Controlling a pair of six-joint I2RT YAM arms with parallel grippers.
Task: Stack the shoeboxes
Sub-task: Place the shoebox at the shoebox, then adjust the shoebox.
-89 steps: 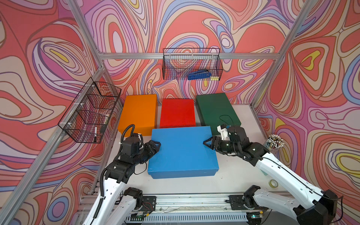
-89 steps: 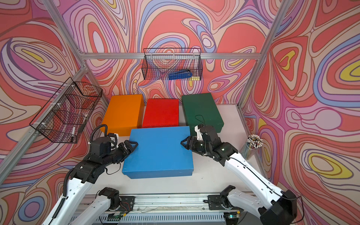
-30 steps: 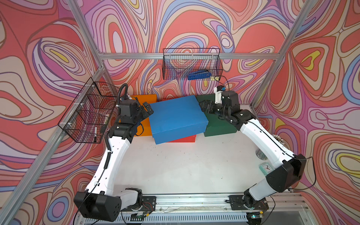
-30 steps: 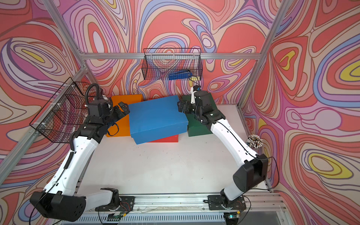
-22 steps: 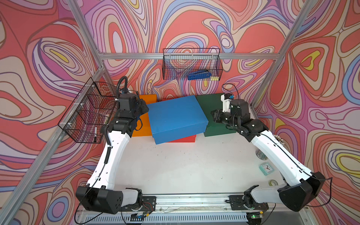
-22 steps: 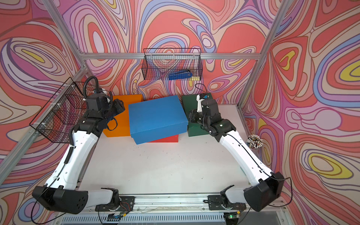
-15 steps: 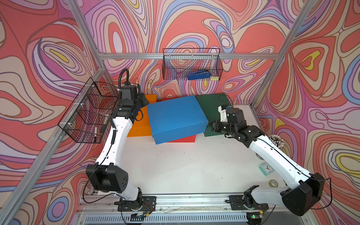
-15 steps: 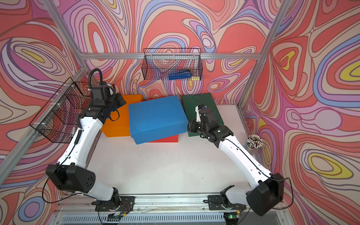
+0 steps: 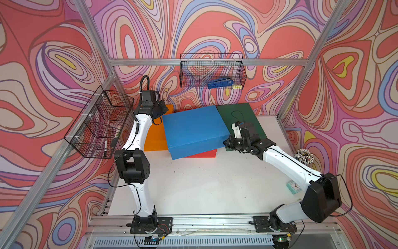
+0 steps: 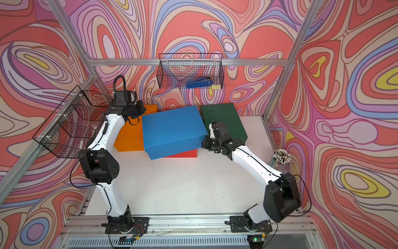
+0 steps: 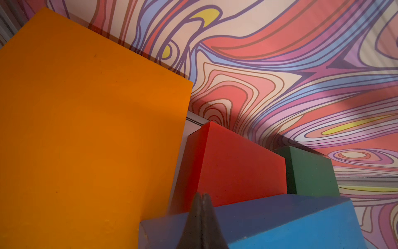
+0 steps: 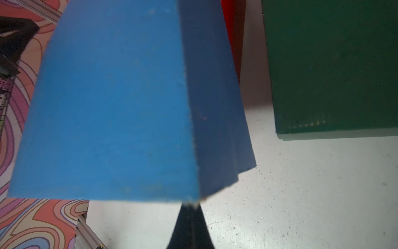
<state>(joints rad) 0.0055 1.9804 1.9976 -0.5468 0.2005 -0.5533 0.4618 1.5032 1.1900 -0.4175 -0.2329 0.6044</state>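
Four shoeboxes sit toward the back of the surface [image 9: 204,183], and only one is lifted off it. The blue box [image 9: 193,127] lies on top of the red box [image 9: 202,153], turned askew so that it hides nearly all of the red lid and overhangs toward the front. The orange box [image 9: 154,138] stands on my left of that pair and the dark green box [image 9: 239,114] on my right, neither of them stacked.

Both my pincers are clenched shut and empty. My left pincer [image 11: 202,195] hangs by the blue box's far left corner, above the orange lid. My right pincer [image 12: 189,207] sits right at the blue box's near right corner, and I cannot tell whether it touches.

I judge that fingers pressed together make a firm, blunt tip for nudging, since these boxes are far too wide to pinch. Opposite corners suit twisting the blue box square over the red. Pushing too hard could slide it off or drag the red box along.
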